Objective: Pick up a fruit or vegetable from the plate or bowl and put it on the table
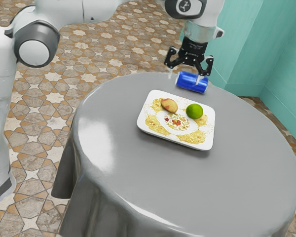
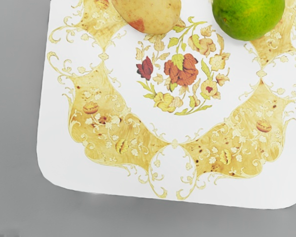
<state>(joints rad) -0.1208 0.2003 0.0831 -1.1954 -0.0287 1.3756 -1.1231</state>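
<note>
In the exterior view, the spread fingers point(image 1: 185, 78) hang near the blue can point(image 1: 191, 82); the potato point(image 1: 169, 105) and lime point(image 1: 194, 111) lie on the plate point(image 1: 203, 143), upon the tabletop point(image 1: 163, 182). In the wrist view, potato and lime rest apart, beside the plate's floral centre.

Probably a home's dining room: in the exterior view, star-patterned floor point(image 1: 93, 49) at eleven o'clock, teal wall point(image 1: 274, 52) at two, cloth-draped round table point(image 1: 187, 187) at five.
</note>
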